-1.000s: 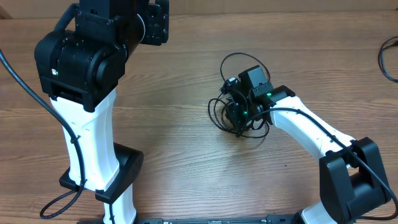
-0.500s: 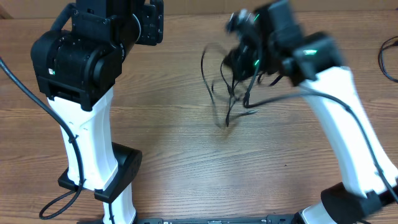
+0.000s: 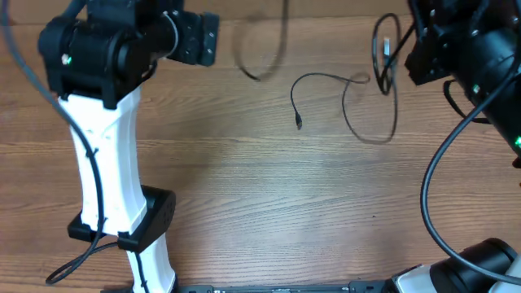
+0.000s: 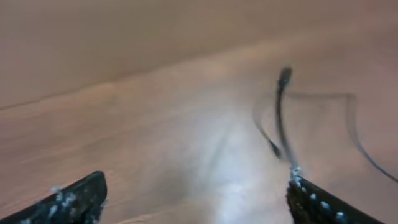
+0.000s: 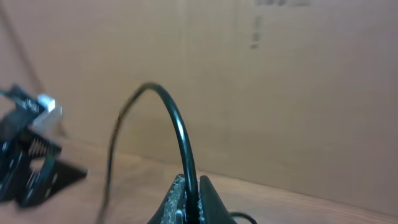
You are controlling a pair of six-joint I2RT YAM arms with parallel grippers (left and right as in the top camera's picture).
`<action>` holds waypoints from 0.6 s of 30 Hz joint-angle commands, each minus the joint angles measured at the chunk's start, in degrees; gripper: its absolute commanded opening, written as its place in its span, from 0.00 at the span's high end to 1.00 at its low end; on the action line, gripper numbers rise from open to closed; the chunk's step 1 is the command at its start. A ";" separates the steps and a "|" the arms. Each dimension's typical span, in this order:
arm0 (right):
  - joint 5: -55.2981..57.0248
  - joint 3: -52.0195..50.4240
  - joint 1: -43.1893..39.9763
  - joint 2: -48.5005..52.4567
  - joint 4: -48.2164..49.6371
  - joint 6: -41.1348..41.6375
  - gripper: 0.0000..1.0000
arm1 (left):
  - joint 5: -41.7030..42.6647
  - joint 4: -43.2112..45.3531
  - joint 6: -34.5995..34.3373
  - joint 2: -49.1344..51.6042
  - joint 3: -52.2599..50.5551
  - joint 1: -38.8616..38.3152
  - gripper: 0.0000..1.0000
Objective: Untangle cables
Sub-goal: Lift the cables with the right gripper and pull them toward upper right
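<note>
1. Grip: right gripper [image 5: 189,190] is clenched on one black strand of the cables [image 3: 361,104], which arcs up out of the fingertips. It is raised over the table [image 3: 260,212].
2. Cables: loose loops hang below and left of the right gripper. The plug end [image 3: 299,123] lies farthest left of it; cannot tell if it touches the wood. A second strand [image 3: 273,50], blurred, is further left.
3. Left gripper [image 4: 196,182] is spread wide with nothing between its fingers, well left of the right gripper.
4. Judgement: hold the pinch firm and lift slowly so the loops fall apart. Bring the left gripper to the plug end, take that strand only, and draw it away from the right gripper. Jerking may tighten a knot.
</note>
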 commanded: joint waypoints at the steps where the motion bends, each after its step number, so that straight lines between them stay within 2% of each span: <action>1: 7.10 0.98 -0.22 1.22 1.22 0.39 0.96 | 21.81 -0.07 14.88 -0.50 -5.90 0.20 0.03; 6: 13.14 0.98 -0.22 1.31 3.50 0.15 0.96 | 36.81 -0.07 27.54 -0.50 -15.43 0.20 0.00; 8: 15.52 0.98 -0.22 1.31 4.22 -0.24 0.96 | 40.28 0.00 30.86 -0.50 -19.06 0.20 0.00; 14: 19.10 0.98 -0.98 1.33 5.31 -0.44 0.96 | 45.75 0.15 31.01 -0.50 -24.70 0.17 0.00; 18: 19.04 0.96 -4.44 2.14 6.34 -0.35 0.96 | 49.11 0.22 30.95 -0.50 -24.85 -0.02 0.09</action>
